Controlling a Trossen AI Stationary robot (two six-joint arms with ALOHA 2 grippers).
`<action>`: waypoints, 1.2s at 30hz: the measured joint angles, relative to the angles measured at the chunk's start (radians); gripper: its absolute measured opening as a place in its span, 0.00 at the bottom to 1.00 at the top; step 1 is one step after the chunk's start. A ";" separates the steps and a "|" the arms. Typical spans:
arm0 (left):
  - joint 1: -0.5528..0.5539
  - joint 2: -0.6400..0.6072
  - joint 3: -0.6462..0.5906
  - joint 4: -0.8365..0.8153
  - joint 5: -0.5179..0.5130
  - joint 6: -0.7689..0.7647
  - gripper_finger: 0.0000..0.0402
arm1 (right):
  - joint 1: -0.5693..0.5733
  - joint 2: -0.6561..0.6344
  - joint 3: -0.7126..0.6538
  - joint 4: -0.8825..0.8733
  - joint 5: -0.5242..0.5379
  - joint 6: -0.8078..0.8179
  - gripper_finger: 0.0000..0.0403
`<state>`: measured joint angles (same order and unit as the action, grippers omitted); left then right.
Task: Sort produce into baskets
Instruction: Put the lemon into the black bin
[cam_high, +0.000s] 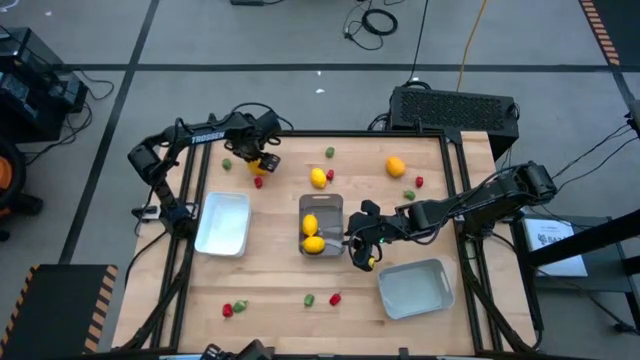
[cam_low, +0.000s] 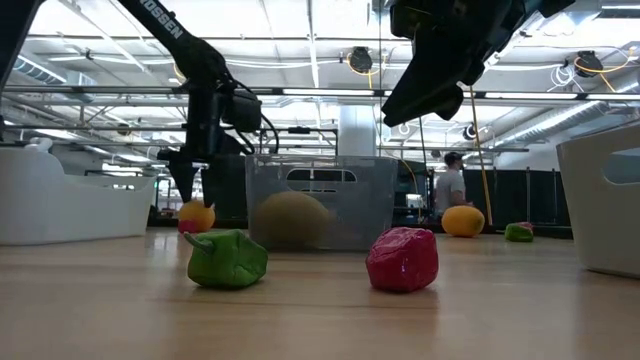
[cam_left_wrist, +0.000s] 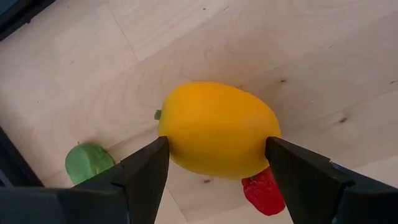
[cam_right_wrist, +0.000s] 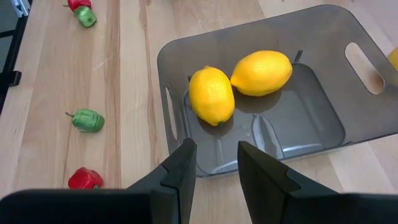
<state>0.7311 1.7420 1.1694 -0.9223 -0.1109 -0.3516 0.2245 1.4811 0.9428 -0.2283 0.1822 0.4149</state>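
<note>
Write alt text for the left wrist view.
The left gripper has its two dark fingers on either side of a rounded yellow-orange lemon-like fruit on the pale wooden table. A small green piece and a red strawberry-like piece lie close beside it.

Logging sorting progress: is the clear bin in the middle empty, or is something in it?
Not empty. The clear bin holds two yellow lemons lying side by side on its floor; nothing else shows inside.

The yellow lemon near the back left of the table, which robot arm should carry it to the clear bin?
Left. The left gripper already has its fingers on both sides of that lemon; the right gripper hovers empty over the clear bin.
</note>
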 joint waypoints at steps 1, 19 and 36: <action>0.000 0.000 0.000 0.000 0.001 0.000 0.68 | 0.000 0.000 0.000 0.000 0.000 0.000 0.27; -0.006 -0.022 0.079 -0.023 0.020 0.070 0.68 | 0.000 0.000 0.000 0.000 0.000 -0.008 0.27; -0.034 -0.026 0.097 -0.001 -0.016 -0.385 0.68 | 0.000 0.000 0.000 -0.001 -0.004 -0.035 0.27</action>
<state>0.6975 1.7157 1.2667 -0.9237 -0.1269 -0.7366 0.2241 1.4811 0.9428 -0.2291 0.1785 0.3803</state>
